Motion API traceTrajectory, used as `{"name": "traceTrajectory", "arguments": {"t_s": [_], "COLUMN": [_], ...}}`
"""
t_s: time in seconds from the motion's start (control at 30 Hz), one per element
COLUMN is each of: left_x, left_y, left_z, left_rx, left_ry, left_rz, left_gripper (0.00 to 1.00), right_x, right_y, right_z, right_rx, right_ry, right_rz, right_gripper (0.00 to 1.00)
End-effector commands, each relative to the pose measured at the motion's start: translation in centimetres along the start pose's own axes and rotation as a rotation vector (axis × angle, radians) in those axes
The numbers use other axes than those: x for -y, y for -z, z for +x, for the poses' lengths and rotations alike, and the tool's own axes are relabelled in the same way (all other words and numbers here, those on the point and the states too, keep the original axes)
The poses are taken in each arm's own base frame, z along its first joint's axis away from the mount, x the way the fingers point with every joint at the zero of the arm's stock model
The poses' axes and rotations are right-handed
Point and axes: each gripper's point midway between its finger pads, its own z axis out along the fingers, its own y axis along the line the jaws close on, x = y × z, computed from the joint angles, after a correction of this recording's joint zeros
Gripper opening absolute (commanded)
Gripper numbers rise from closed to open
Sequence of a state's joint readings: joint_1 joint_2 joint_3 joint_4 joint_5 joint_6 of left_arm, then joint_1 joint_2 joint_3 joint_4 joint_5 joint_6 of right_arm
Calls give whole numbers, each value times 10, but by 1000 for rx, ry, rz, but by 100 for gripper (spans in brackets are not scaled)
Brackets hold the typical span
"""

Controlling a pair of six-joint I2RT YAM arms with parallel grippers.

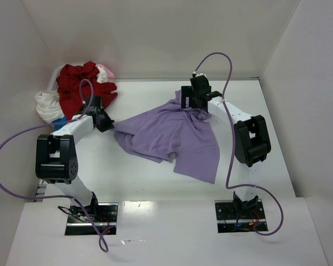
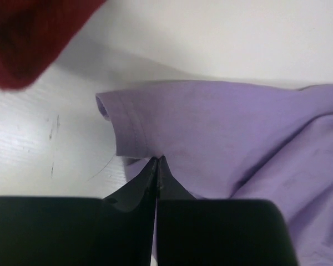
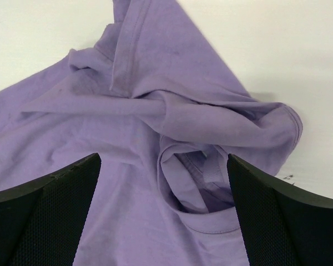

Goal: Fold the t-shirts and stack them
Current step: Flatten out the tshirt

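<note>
Our left gripper (image 2: 157,160) sits pinched closed at the lavender t-shirt (image 2: 222,127) sleeve hem, catch hidden; right gripper (image 3: 162,160) gapes wide; table (image 2: 55,149) open beside.

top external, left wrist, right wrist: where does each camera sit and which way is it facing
top external: above and behind, looking down on the white table; both arms whole
left wrist: rides its arm, facing the lavender-purple cloth t-shirt's sleeve; shut jaws on it
right wrist: above that shirt's bunched collar; open jaws either side
shared: all show that shirt
</note>
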State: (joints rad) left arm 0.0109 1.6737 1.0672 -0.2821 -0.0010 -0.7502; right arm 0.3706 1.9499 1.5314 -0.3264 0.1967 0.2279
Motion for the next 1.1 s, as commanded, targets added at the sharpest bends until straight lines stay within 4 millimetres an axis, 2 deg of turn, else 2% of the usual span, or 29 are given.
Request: {"name": "traceTrajectory", "arguments": {"t_s": [0.0,0.03,0.1,0.17,0.2,0.3,0.37,0.43,0.5,0.53,0.57,0.6,0.67,0.73,0.87,0.97,1.07], "left_x": [14,15,34,58,73,98,111,118,123,125,125,124,117,107,91,85,69], "left_y": [8,10,18,22,29,34,32,24,19,11,8,6,2,-1,0,3,1], "left_z": [-32,-34,-44,-43,-53,-53,-55,-47,-43,-28,-25,-26,-22,-25,-37,-48,-60], "left_rx": [76,75,82,39,48,30,24,-7,-21,-56,-57,-40,-35,-19,43,90,136], "left_ry": [-94,-104,-162,-199,-219,-253,-250,-260,-268,-295,-310,-315,-329,-325,-340,-336,-324], "left_rz": [16,15,91,198,247,317,339,363,379,365,350,325,281,218,130,80,-6], "left_gripper": [0,0,0,0,0,0,3,6,20,25,32,44,53,68,80,83,87], "right_x": [-6,-6,-6,-5,-5,-4,-4,-3,-1,5,7,7,6,6,7,5,6], "right_y": [9,9,9,11,11,13,12,17,19,19,18,18,21,21,20,20,19], "right_z": [-29,-29,-29,-29,-29,-28,-25,-27,-26,-28,-24,-24,-27,-27,-23,-23,-19], "right_rx": [77,77,77,77,77,77,74,83,85,88,80,79,88,88,80,77,69], "right_ry": [-1,-1,-1,-1,-1,-1,0,-2,-2,-9,2,2,1,1,2,-6,-4], "right_rz": [-9,-9,-9,-9,-9,-9,-8,-10,-1,16,19,19,16,16,19,9,12], "right_gripper": [100,100,100,100,100,100,100,100,100,100,100,100,100,100,100,100,100]}}
